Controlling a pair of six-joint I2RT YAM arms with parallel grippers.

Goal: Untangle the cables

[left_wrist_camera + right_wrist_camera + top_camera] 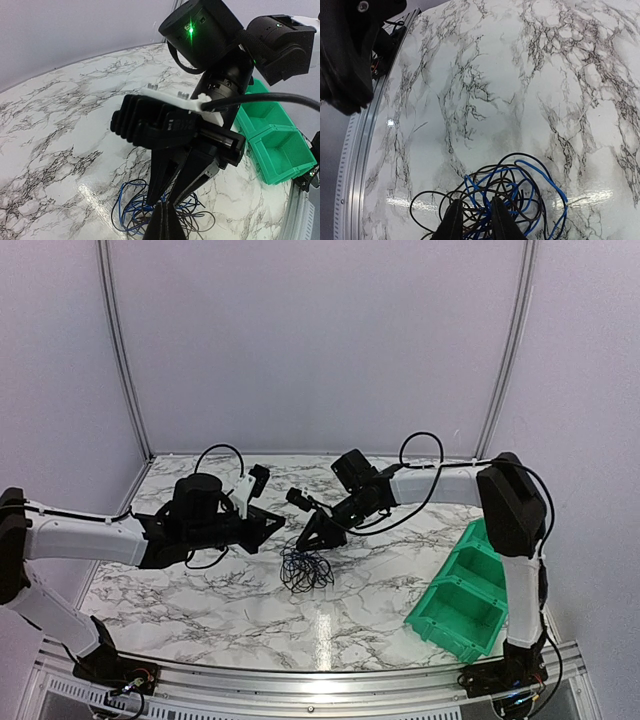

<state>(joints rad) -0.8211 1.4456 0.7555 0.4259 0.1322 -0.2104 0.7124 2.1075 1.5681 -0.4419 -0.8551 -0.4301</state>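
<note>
The cables (306,570) are a small loopy tangle of thin black and blue wires lying on the marble table (200,590). My right gripper (308,540) points down at the tangle's top edge. In the right wrist view it (475,200) stands a little open, with strands of the cables (530,185) running through the gap between its fingers. My left gripper (280,524) reaches in from the left, just beside the right one. In the left wrist view the left gripper (163,212) is shut over the cables (127,215); whether it pinches a strand does not show.
A green bin (462,598) with three compartments lies at the right near the right arm's base, also seen in the left wrist view (277,145). A metal rail (300,680) runs along the table's near edge. White walls close in the back and sides.
</note>
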